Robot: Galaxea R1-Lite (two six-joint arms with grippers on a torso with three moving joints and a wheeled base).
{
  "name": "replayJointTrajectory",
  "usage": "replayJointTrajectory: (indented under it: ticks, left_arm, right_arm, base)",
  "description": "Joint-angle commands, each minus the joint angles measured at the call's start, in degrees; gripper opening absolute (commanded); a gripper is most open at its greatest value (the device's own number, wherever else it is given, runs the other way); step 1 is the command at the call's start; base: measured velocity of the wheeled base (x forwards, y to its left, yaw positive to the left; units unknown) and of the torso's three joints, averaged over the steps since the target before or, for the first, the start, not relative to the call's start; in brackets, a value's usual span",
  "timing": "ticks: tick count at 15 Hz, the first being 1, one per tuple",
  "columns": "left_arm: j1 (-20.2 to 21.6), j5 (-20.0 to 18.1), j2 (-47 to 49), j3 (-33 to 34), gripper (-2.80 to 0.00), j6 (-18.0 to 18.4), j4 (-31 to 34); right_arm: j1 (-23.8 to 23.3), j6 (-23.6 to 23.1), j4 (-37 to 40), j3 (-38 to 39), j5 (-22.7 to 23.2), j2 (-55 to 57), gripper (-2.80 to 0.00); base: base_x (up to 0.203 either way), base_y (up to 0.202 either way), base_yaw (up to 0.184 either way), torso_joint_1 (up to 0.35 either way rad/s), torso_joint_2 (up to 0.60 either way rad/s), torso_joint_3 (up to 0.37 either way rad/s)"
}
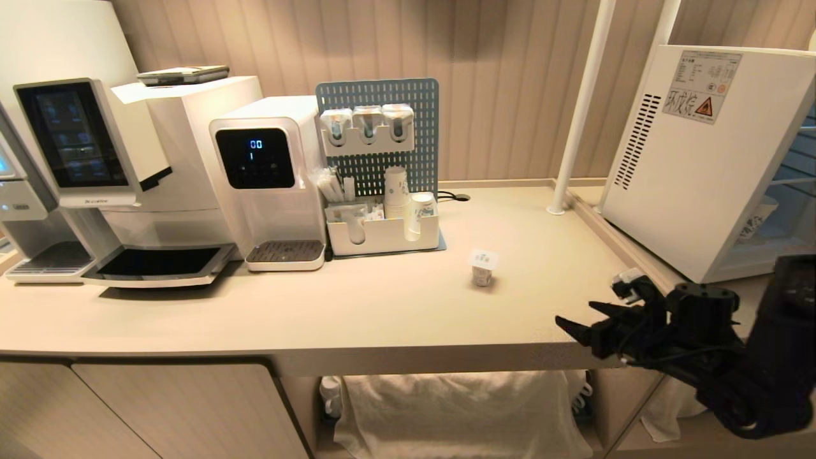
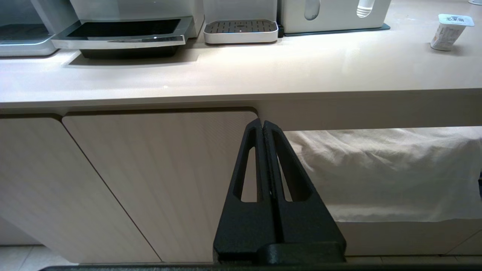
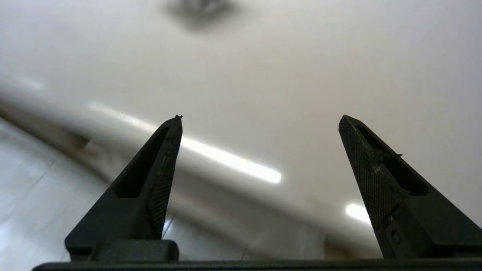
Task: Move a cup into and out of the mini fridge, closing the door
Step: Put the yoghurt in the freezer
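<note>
Right now the cup (image 1: pixel 482 266) stands upright and alone on the beige counter (image 1: pixel 357 306), its flat square foil lid printed with small characters; in the left wrist view the same cup (image 2: pixel 448 31) sits near the counter's far corner. Well to its right stands the mini fridge (image 1: pixel 695 166), white, with vent slots and a warning sticker on the side facing the camera; its door cannot be made out from here. To the cup's left and further back, an organiser tray (image 1: pixel 382 234) holds paper cups (image 1: pixel 396 185) before a blue pegboard (image 1: pixel 377 95), beside a water dispenser (image 1: pixel 268 172) and a coffee machine (image 1: pixel 108 172). The right gripper (image 1: pixel 590 319) hovers at the counter's front edge, below and right of the cup, fingers (image 3: pixel 158 177) spread wide and holding nothing. The left gripper (image 2: pixel 262 126) hangs below the counter before a cabinet door (image 2: pixel 150 180), fingers pressed together, empty
</note>
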Motion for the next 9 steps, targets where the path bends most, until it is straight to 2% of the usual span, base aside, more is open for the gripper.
replayJointTrajectory:
  ticks: [1,3,5,9]
  left_arm:
    - [0.0,0.0,0.1,0.1,-2.80,0.0,0.0]
    - [0.0,0.0,0.1,0.1,-2.80,0.1,0.0]
    - [0.0,0.0,0.1,0.1,-2.80,0.3,-0.1]
    - [0.0,-0.1,0.1,0.1,-2.80,0.6,0.0]
  right_arm:
    - [1.6,-0.5,-2.5,-10.8,-2.6,9.9,0.00]
    - [4.9,-1.6,-2.4,-18.1,-7.0,12.5,0.00]
    - [8.3,-3.5,-2.1,-20.3,-10.6,13.2,0.00]
    - [12.4,-5.1,-1.8,-22.7,-13.0,14.7,0.00]
  base:
    - [0.000,0.000,0.000,0.000,0.00,0.000]
    - [0.000,0.000,0.000,0.000,0.00,0.000]
    - [0.000,0.000,0.000,0.000,0.00,0.000]
    - [0.000,0.000,0.000,0.000,0.00,0.000]
